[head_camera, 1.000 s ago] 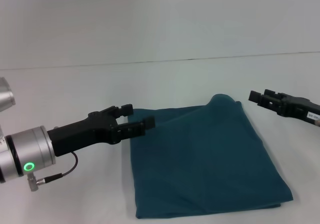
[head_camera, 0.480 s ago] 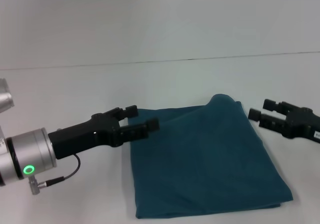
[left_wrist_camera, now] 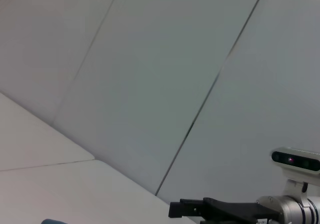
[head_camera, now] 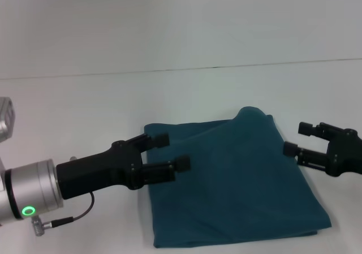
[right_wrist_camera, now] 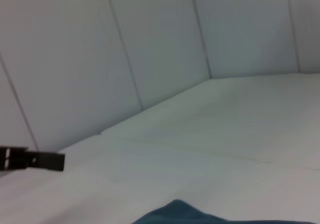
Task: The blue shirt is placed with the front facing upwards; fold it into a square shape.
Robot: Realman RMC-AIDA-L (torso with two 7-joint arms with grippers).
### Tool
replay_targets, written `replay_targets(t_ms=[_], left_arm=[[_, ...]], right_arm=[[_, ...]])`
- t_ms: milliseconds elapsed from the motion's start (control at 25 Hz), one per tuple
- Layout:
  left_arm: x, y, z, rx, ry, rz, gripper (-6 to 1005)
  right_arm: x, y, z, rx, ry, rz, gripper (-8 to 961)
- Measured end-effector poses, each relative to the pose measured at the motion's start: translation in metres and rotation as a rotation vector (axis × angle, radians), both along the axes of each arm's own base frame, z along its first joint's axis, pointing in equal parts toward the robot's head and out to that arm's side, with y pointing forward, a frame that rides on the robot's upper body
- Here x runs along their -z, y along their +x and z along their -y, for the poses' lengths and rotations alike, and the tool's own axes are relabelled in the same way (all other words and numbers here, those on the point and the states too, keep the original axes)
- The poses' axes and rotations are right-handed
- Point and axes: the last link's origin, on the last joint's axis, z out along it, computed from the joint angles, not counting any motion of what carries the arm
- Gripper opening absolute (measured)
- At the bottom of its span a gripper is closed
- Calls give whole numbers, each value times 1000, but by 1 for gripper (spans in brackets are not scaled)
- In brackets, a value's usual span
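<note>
From the head camera, you see the dark teal-blue soft cotton shirt [head_camera: 232, 180] lying flat on the white table [head_camera: 85, 107], already folded into a rough 4-sided block with no lettering showing; its far corner bulges up slightly. Its longer side runs from the far edge toward you. Your left gripper [head_camera: 168, 151], black with 2 fingers, hangs over the shirt's left far corner, so the cloth lies directly beneath and to the right of it; the jaws stand well apart and hold nothing. Your right gripper [head_camera: 298, 139] sits just off the shirt's right edge, jaws also spread and empty, apart from the cloth. The left one is nearer to the fabric, so I judge it better placed for any tidying pinch.

In the left wrist camera, you mostly see pale wall panels; the right gripper [left_wrist_camera: 187, 210] shows far off, and only a sliver of shirt.

In the right wrist camera, the shirt's raised corner [right_wrist_camera: 185, 211] peeks in, with the left gripper's finger [right_wrist_camera: 35, 159] beyond.
</note>
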Motion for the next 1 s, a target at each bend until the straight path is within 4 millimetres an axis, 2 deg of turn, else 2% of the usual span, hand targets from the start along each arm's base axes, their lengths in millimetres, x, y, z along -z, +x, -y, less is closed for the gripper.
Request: replay_targets(t_ms=[760,1000], left_arm=[[3,5,-4,36,17,-17,963],[7,4,-9,36,17,-62,962]], right_arm=[[-1,-7,5,-62,-28,19,782],[0,-11,4,-91,-100,50,780]])
